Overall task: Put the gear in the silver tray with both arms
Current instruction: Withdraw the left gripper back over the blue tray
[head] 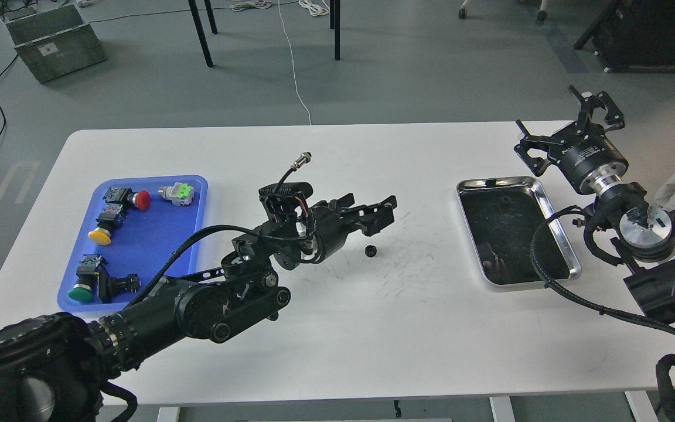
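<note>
Gear point(370, 251) lying loose on the table point(337, 328), left gripper point(385, 212) being held just at its 12 o'clock.
Left fingers parted, nothing pinched; right gripper point(572, 126) spread, empty, at the tray's point(554, 202) 1 o'clock. Risk is judged: small gear being nudged or rolled away by a finger, or slipped at handover.

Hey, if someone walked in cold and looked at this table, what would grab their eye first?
Probably the bright blue plastic tray at the table's left, holding push-button switches with red, yellow and green caps. Next, the shiny silver metal tray on the right, and the tiny black gear lying alone on the white table just below the left gripper.
</note>
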Action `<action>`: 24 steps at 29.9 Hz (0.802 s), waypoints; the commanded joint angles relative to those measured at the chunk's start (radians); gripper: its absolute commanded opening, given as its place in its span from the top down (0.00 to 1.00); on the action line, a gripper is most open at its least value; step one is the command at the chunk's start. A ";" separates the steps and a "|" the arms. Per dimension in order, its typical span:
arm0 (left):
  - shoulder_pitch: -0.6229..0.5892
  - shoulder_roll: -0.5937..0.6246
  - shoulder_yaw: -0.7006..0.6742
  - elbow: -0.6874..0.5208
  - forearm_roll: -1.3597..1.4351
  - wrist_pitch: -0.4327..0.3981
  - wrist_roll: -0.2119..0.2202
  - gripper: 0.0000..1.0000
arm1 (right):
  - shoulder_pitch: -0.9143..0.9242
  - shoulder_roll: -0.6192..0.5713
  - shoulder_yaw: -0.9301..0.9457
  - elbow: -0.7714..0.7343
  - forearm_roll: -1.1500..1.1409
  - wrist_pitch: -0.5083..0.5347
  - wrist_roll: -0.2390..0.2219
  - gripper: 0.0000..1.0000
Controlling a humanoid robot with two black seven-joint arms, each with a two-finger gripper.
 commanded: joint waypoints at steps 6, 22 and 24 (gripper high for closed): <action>-0.035 0.008 -0.245 -0.001 -0.298 0.037 -0.004 0.02 | 0.080 0.003 -0.089 0.001 -0.011 -0.031 0.000 0.04; -0.009 0.356 -0.449 0.014 -1.231 -0.003 -0.101 0.02 | 0.307 0.046 -0.394 0.140 -0.017 -0.162 -0.006 0.04; 0.005 0.382 -0.449 0.045 -1.311 -0.070 -0.102 0.02 | 0.359 0.057 -0.474 0.142 -0.040 -0.174 -0.015 0.04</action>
